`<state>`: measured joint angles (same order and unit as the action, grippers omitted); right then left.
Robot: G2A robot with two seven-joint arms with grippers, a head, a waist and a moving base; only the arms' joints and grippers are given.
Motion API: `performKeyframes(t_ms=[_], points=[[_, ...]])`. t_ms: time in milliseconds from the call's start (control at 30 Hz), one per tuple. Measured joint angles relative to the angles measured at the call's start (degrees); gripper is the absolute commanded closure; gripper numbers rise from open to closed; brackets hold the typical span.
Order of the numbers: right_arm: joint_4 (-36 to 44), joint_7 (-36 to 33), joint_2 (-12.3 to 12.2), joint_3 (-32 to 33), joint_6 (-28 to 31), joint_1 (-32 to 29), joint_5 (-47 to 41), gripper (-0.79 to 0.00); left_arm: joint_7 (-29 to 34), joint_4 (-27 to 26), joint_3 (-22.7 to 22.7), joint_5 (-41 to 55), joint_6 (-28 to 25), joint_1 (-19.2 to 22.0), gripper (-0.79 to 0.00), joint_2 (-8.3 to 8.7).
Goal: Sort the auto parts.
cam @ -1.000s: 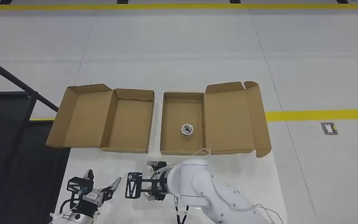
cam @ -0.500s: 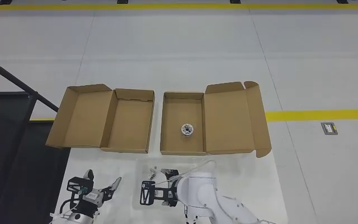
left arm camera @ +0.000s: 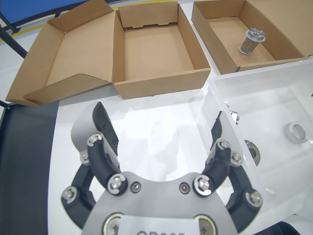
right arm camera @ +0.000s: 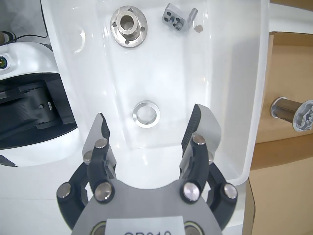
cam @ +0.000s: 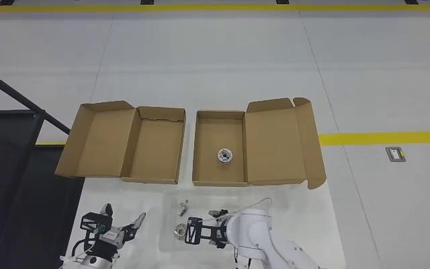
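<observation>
As both arms hang low in the top view, we log the following.

Left gripper (left arm camera: pixel 159 112): lower left of the top view, over bare white tabletop (cam: pixel 154 198). Its fingers (left arm camera: pixel 104 121) are spread wide, with nothing between them.

Right gripper (right arm camera: pixel 149 113): lower middle of the top view, over the white plastic bin (right arm camera: pixel 254 74). Its fingers are likewise released and carry nothing.

Bin contents: three metal parts, each lying apart from the others.
- Ring collar (right arm camera: pixel 135 114), flat on the bin floor just ahead of the right gripper's fingertips.
- Flanged hub (right arm camera: pixel 128 26), at the bin's far end from those fingers.
- Small bracket block (right arm camera: pixel 177 18) with a pin at one corner, beside the hub.

Right cardboard box (cam: pixel 215 131): centre of the top view, with its lid flap folded out to the right. It holds one cylindrical part (cam: pixel 224 156) with a toothed head, standing on end near the middle of the box floor.

Left cardboard box (cam: pixel 158 144): left of centre, with its lid flap folded out to the left. It sits just beside the right box with a narrow gap between them.

Both boxes lie along the tabletop's far edge, above the bin in the top view.
</observation>
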<state>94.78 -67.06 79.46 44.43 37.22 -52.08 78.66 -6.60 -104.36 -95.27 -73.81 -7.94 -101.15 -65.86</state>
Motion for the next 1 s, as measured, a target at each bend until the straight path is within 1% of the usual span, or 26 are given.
performKeyframes(t_ms=[100,167,233,267,300,367,400,500,567,600,667,800,900,1000], points=[[-1.0,-0.9,0.1,-0.4,-1.1,0.8,-0.5,-0.573,0.0,0.0,0.0,0.0,0.0,0.0,-0.785,0.00],[-1.6,-1.1,0.2,-0.6,-1.4,1.1,-0.9,-0.582,0.0,0.0,0.0,0.0,0.0,0.0,-0.785,0.00],[-2.8,-1.8,0.4,-0.9,-1.8,1.5,-1.6,-0.542,0.0,0.0,0.0,0.0,0.0,0.0,-0.785,0.00],[-3.7,-2.3,0.5,-1.4,-2.3,2.0,-2.1,-0.542,0.0,0.0,0.0,0.0,0.0,0.0,-0.785,0.00],[-4.5,-2.7,0.6,-1.8,-2.7,2.4,-2.6,-0.551,0.0,0.0,0.0,0.0,0.0,0.0,-0.785,0.00],[-6.3,-3.4,0.8,-2.8,-3.4,3.5,-3.7,-0.622,0.0,0.0,0.0,0.0,0.0,0.0,-0.785,0.00],[-7.0,-3.7,0.9,-3.1,-3.7,4.0,-4.2,-0.634,0.0,0.0,0.0,0.0,0.0,0.0,-0.785,0.00],[-9.3,-4.7,1.3,-3.9,-4.7,5.1,-5.5,-0.585,0.0,0.0,0.0,0.0,0.0,0.0,-0.785,0.00],[-10.7,-4.4,1.5,-4.4,-4.9,5.6,-6.0,-0.576,0.0,0.0,0.0,0.0,0.0,0.0,-0.785,0.00],[-11.3,-4.2,1.6,-4.6,-5.0,5.8,-6.0,-0.542,0.0,0.0,0.0,0.0,0.0,0.0,-0.785,0.00],[-12.3,-3.8,1.8,-5.2,-5.3,6.1,-5.8,-0.533,0.0,0.0,0.0,0.0,0.0,0.0,-0.785,0.00],[-13.2,-3.4,2.2,-6.1,-6.7,6.5,-4.5,-0.468,0.0,0.0,0.0,0.0,0.0,0.0,-0.785,0.00],[-13.7,-3.0,2.4,-6.8,-7.2,6.6,-3.6,-0.440,0.0,0.0,0.0,0.0,0.0,0.0,-0.785,0.00],[-14.3,-3.8,2.7,-7.4,-8.0,6.8,-3.0,-0.440,0.0,0.0,0.0,0.0,0.0,0.0,-0.785,0.00]])
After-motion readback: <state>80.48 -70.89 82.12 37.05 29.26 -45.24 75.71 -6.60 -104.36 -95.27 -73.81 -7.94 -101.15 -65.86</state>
